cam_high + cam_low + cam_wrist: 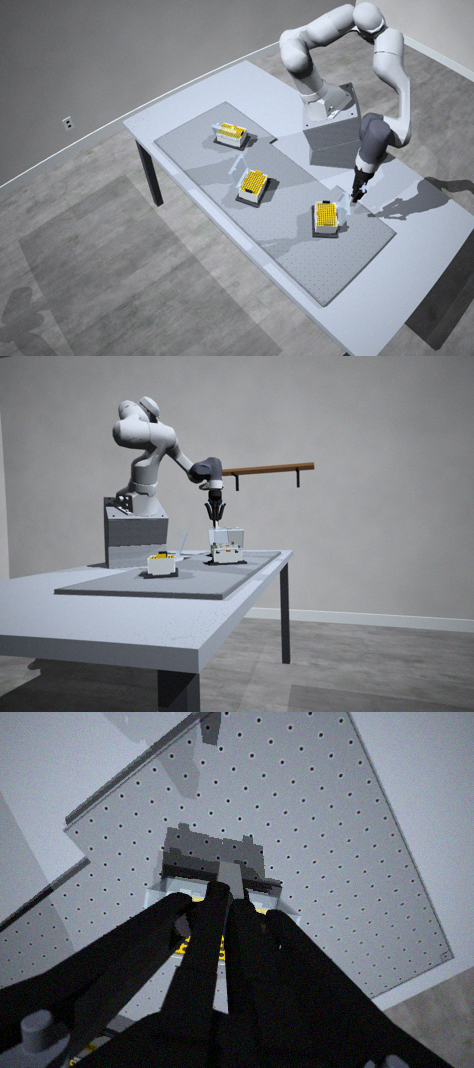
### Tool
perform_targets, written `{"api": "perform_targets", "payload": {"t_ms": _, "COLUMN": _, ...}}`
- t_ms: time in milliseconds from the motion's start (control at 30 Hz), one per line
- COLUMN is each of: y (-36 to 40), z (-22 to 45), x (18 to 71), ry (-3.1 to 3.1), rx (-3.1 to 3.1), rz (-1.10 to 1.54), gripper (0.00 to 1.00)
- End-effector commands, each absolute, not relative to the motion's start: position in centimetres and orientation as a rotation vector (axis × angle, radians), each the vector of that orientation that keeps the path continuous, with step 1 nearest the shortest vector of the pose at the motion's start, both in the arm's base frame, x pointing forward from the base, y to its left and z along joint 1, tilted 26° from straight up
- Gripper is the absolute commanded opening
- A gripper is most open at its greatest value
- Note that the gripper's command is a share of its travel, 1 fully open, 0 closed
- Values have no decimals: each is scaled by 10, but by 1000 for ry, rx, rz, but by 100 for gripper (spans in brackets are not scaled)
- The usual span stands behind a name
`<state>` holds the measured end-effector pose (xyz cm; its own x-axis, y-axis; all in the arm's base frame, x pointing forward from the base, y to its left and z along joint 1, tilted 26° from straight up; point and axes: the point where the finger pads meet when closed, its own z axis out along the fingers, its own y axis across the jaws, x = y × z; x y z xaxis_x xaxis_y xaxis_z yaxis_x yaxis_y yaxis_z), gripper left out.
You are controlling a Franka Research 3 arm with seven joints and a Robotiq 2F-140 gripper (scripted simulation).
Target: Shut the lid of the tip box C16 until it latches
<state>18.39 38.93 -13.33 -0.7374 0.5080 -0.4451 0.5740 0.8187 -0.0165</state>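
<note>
The claw point(357, 198) hung pressed together with nothing between its black fingers, pointing down just above the top edge of a standing clear lid point(343, 205). That lid belonged to the tip box point(326, 216) nearest the arm's pedestal point(333, 143) in the top view; whether this was C16 could not be told, as no sticker was readable. The box was white and blocky, its yellow insert a grid of tips, seated on a dark holder plate point(324, 234). Its long axis ran roughly across the perforated grey board point(291, 245), with the hinge side toward the claw.

The middle box point(252, 185) had its clear lid point(238, 169) tilted open on the far side from the arm. The third box point(230, 134), farthest along the board, showed a translucent cover standing open beside its yellow insert.

The board's matte surface was dotted with regular holes and lay flat on the pale table point(383, 298). Open board stretched beyond the near box toward the board's corner, and bare table lay between the claw and the table edge.
</note>
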Motion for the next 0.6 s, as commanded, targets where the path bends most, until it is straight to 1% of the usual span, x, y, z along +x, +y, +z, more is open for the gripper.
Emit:
{"api": "perform_targets", "payload": {"t_ms": 0, "y": 389, "z": -130, "x": 189, "ry": 2582, "rx": 792, "rz": -208, "gripper": 0}}
{"api": "perform_targets", "payload": {"t_ms": 567, "y": 379, "z": -119, "x": 202, "ry": 2582, "rx": 792, "rz": -208, "gripper": 0}}
